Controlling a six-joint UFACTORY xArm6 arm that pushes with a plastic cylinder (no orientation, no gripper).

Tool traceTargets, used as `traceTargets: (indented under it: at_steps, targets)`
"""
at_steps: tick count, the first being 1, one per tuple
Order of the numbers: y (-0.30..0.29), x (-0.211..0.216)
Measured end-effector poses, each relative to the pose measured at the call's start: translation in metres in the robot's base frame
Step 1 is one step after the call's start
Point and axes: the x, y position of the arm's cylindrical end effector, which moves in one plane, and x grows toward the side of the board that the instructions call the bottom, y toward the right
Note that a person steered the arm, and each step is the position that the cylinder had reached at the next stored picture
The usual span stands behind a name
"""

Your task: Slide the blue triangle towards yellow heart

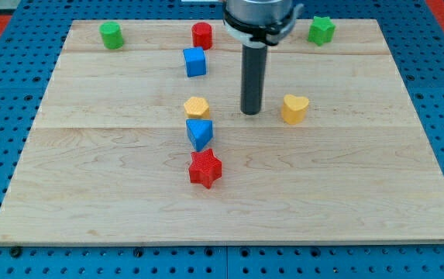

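A: Camera view, centre frame: my tip (pixel 252 112) sits between the blue triangle (pixel 199 133) and the yellow heart (pixel 294 108), touching neither.

B: Progress?

A: None visible; they're well apart on the surface (pixel 345 194). No jaws on this end effector.

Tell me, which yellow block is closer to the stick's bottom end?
The yellow heart, just to the view's right of my tip. The yellow hexagon sits farther off on the view's left, above the blue triangle.

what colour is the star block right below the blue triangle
Red. The star sits just below the blue triangle, clearest in the camera view.
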Motion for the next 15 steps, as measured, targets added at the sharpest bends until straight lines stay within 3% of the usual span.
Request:
traceTargets:
  at_steps: [1, 2, 3, 6, 8, 10, 12, 14, 15]
  targets:
    - [0.09, -0.002]
    - [0.076, 0.006]
    - [0.068, 0.066]
    - [-0.135, 0.075]
    - [-0.102, 0.028]
    - [0.041, 0.022]
    - [-0.011, 0.048]
    - [-0.062, -0.011]
    - [0.016, -0.016]
